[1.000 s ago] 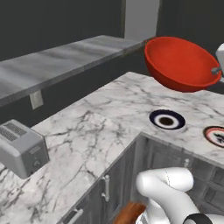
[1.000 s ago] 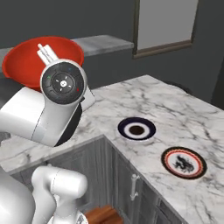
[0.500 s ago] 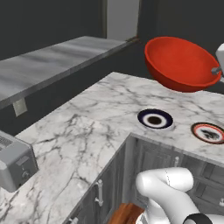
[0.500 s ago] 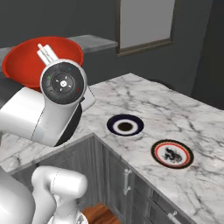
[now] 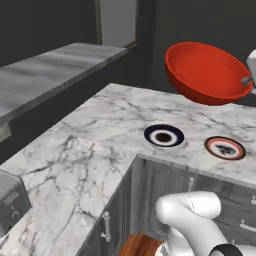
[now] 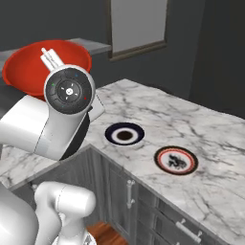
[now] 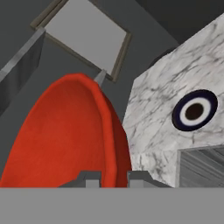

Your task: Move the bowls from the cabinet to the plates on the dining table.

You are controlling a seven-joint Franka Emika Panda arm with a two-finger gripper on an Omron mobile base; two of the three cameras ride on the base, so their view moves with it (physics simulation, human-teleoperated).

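Above the marble surface [image 5: 100, 135], fingers [image 7: 92, 178] pinched on the rim of the red bowl [image 5: 207, 72], held in the air, not yet over a plate. One bowl visible. Two plates, both bare: white dark-rimmed plate [image 6: 124, 133] and reddish-edged plate [image 6: 175, 160]. Judged under halfway: no bowl placed.

A grey toaster [image 5: 11, 200] is seen at eight o'clock in the left base view, standing on a marble counter [image 5: 55, 175]. A long grey shelf [image 5: 45, 75] runs at ten o'clock. A framed pale panel [image 6: 136, 24] is mounted on the dark wall [image 6: 215, 48] at twelve o'clock in the right base view.
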